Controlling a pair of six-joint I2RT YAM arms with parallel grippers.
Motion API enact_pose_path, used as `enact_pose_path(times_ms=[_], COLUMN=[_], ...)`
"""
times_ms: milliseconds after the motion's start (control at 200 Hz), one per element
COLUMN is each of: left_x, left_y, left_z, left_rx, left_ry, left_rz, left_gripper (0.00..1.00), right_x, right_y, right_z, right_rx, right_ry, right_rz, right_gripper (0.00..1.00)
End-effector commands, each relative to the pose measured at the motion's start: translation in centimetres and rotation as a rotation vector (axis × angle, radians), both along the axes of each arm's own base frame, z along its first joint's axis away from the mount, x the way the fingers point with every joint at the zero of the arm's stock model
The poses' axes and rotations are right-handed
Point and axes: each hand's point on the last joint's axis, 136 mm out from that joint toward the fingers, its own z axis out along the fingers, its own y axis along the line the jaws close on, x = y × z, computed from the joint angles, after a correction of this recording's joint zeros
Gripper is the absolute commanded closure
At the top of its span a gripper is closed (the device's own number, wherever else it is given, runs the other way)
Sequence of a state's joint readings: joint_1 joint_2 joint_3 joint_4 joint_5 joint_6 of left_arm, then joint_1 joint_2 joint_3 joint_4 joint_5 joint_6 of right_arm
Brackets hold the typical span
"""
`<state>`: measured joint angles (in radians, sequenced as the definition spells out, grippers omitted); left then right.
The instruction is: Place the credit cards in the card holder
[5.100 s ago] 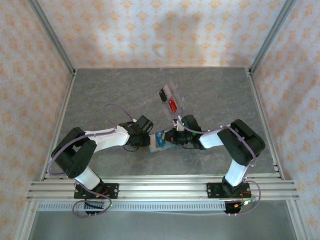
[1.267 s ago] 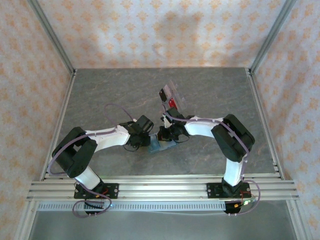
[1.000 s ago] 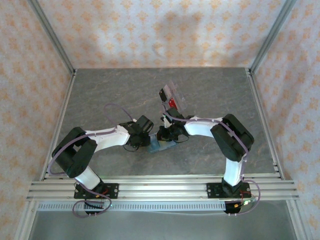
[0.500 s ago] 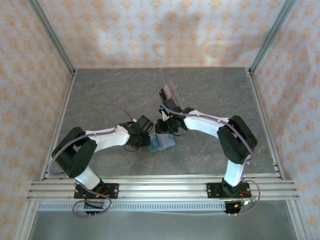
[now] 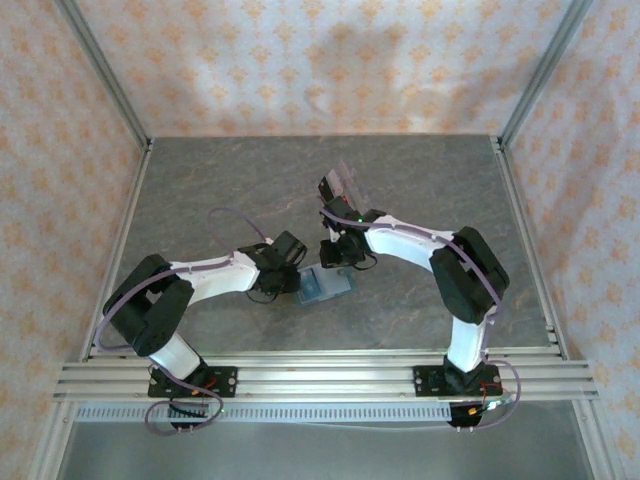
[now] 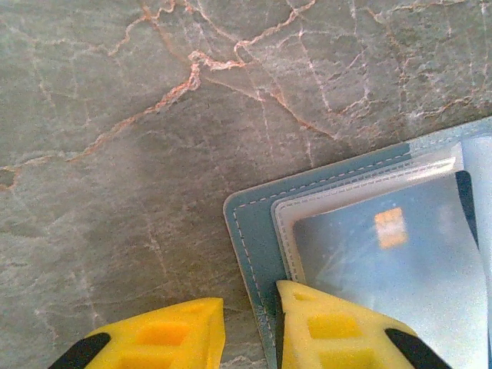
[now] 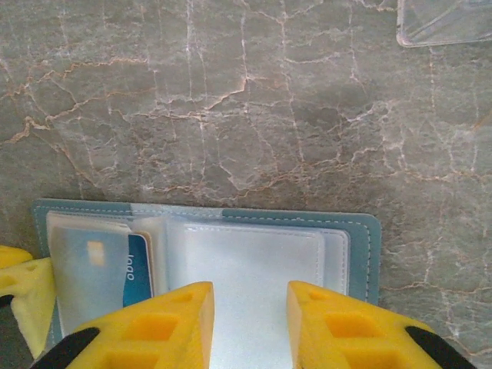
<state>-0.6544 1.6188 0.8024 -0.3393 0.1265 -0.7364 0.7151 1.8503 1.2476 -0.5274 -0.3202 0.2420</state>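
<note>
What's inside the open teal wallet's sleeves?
In the wallet, one sleeve holds a blue card. Other sleeves look empty.

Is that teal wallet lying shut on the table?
No, the wallet lies open, with a blue card showing inside.

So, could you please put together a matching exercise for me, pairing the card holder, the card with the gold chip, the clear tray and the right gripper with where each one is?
Things:
1. card holder
2. card with the gold chip
3. clear tray
4. right gripper

Places:
A. tucked inside the card holder
B. over the card holder's pale empty half, fingers apart
C. lying open on the table
D. apart from the card holder, toward the table's far side

Pairs: 1-C, 2-A, 3-D, 4-B
</note>
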Motion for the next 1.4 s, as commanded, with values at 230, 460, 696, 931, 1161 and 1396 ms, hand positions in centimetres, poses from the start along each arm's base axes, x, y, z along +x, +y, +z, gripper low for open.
enact_pose_path(times_ms=[230,460,696,931,1161,1396], left_x=[-1.8,-1.7,-1.7,-1.8,-1.8,-1.8], left_y=[1.2,1.1,1.1,1.2,1.2,1.1], left_z=[-4.6,-4.7,-4.7,-4.7,-4.7,-4.7], left_rx=[0.055,0.054,0.055,0.054,0.052,0.049], left_ry=[0.077,0.077,0.077,0.076,0.077,0.075], left_rz=[0.014,0.014,0.014,0.016,0.015,0.015], left_gripper=[0.76,0.76,0.76,0.76,0.76,0.76], right_x=[0.0,-1.4,-2.9,-3.5,-2.7,-1.7], right_y=[-0.9,-1.7,-2.4,-2.2,-1.5,0.6], right_z=[-2.6,-4.3,-5.6,-5.7,-3.4,0.6], right_rx=[-0.138,-0.202,-0.276,-0.277,-0.24,-0.143], right_ry=[-0.003,0.009,0.001,-0.008,-0.051,-0.082], right_rz=[0.032,0.037,0.04,0.029,0.014,0.015], right_gripper=[0.67,0.7,0.77,0.95,1.0,1.0])
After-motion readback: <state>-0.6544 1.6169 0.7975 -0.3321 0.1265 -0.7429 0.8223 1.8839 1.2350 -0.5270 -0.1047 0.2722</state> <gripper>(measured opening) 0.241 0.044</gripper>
